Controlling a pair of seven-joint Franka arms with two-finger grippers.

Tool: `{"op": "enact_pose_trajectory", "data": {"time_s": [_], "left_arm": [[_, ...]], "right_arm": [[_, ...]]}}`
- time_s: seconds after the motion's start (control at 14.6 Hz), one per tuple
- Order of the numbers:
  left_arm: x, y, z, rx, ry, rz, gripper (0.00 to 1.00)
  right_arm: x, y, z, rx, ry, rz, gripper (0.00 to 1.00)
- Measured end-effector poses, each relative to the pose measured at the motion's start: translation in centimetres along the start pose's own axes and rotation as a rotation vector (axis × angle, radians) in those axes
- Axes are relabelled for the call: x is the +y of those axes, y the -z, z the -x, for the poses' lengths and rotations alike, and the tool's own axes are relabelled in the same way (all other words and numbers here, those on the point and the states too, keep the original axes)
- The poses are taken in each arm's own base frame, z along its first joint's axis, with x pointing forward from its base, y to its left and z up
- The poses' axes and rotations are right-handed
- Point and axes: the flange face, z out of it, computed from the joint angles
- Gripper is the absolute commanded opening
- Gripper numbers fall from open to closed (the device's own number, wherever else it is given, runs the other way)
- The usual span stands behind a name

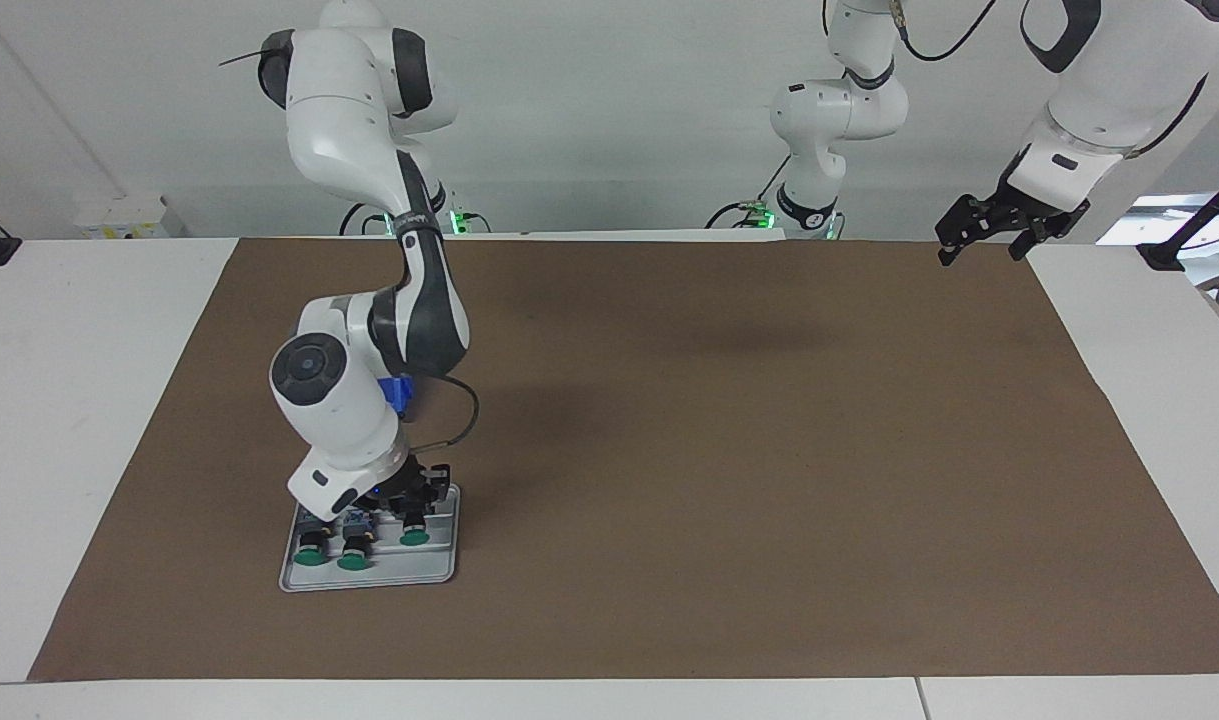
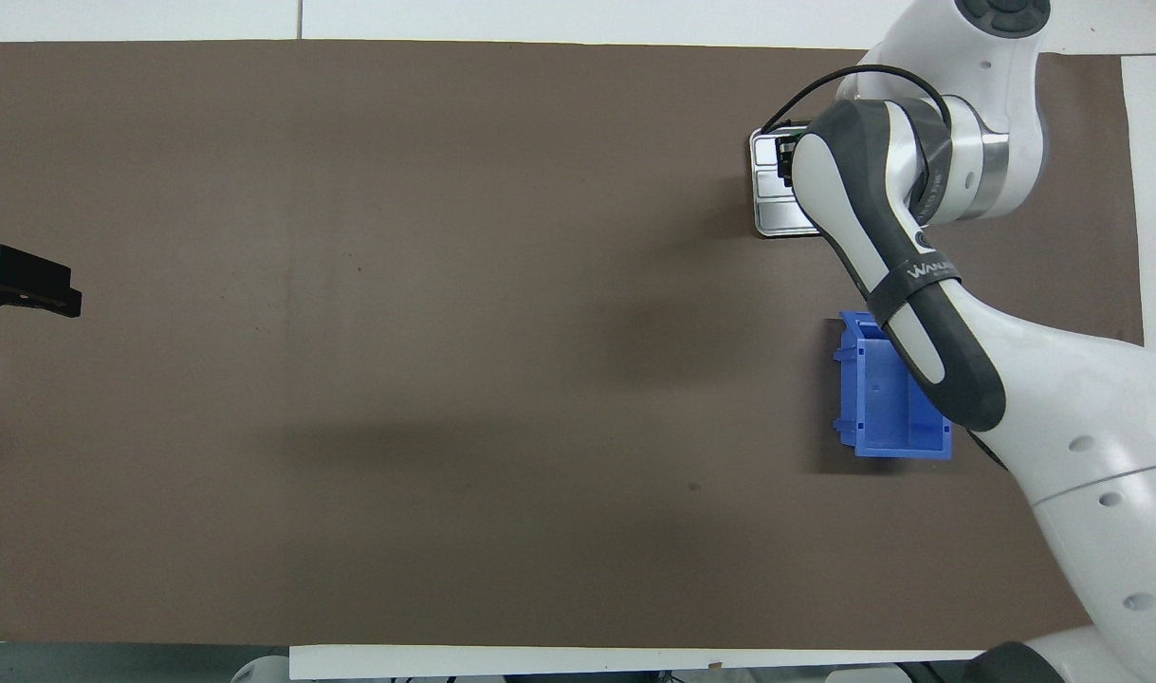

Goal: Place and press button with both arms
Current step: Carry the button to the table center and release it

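On the right arm (image 2: 919, 313) a band reads "WANLI"; right fingers (image 1: 409, 497) grip a button (image 1: 414, 530), left fingers (image 1: 979, 243) open.

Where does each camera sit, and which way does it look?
Facing view: high across the table, looking toward the robots; both arms show, the right gripper down at the tray with three buttons, the left gripper waiting in the air.
Overhead view: above the robots' end, looking steeply down; the right arm hides most of the tray, and the left gripper shows at the edge.
Shared: brown mat, tray, blue bin.
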Motion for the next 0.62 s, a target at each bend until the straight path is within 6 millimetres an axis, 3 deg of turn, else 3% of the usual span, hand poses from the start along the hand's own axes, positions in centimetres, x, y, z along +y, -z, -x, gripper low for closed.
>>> {"op": "enact_pose_trajectory", "data": {"time_s": [0.27,0.48,0.62], "left_arm": [[0.0,0.0,0.0,0.000,0.000,0.000,1.00],[0.0,0.0,0.0,0.000,0.000,0.000,1.00],[0.0,0.0,0.0,0.000,0.000,0.000,1.00]], "right_arm": [[-9.7,5.3,5.3,-0.084,-0.231,0.004,0.00],[-17.4,5.2,9.3,-0.125,-0.439,0.047,0.00],[-20.2,3.9,11.0,-0.139,-0.557,0.081,0.00]]}}
